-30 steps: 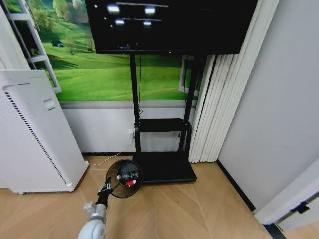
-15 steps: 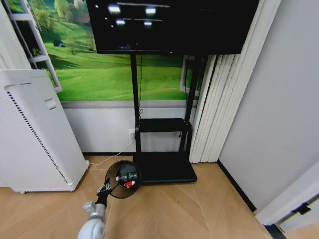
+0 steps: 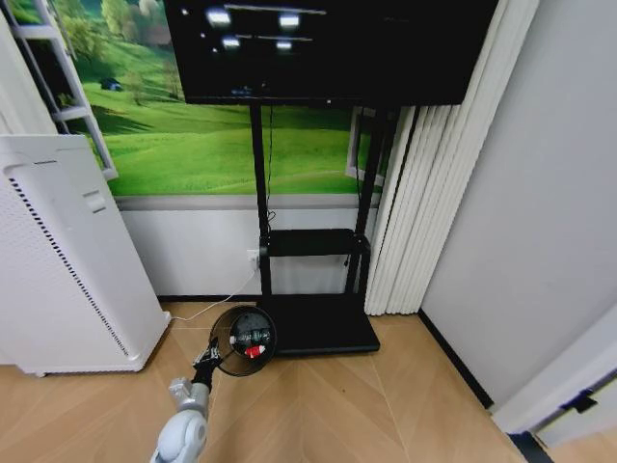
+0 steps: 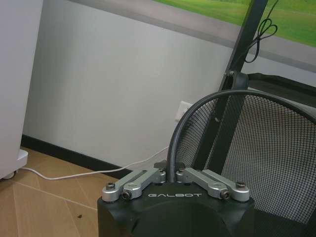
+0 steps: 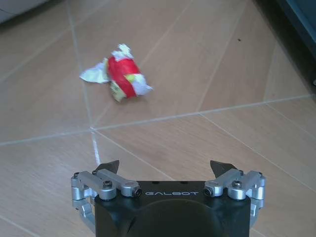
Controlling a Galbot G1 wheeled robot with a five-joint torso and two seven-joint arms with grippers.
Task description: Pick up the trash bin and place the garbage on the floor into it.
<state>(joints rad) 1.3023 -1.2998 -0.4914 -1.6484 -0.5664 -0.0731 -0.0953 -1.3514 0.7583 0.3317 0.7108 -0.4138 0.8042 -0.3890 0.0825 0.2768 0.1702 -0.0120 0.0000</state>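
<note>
My left gripper (image 3: 206, 365) is shut on the rolled rim of the black wire-mesh trash bin (image 3: 243, 340) and holds it just above the floor (image 3: 337, 405), in front of the TV stand. Inside the bin lie a clear bottle with a green label (image 3: 248, 336) and a red lump (image 3: 253, 352). The left wrist view shows the left gripper (image 4: 170, 171) clamped on the bin's rim (image 4: 171, 143), with mesh beyond it. My right gripper (image 5: 166, 168) hangs open low over the floor (image 5: 207, 64), a short way from a red-and-white wrapper (image 5: 121, 74) lying there.
A tall white perforated appliance (image 3: 58, 260) stands at the left. The black TV stand base (image 3: 320, 326) sits right behind the bin, against the wall. A white cable (image 4: 74, 175) runs along the skirting. Pale curtains (image 3: 415, 203) and a grey wall close off the right.
The left arm has barely moved the bin in the head view. The garbage inside it has stayed put.
</note>
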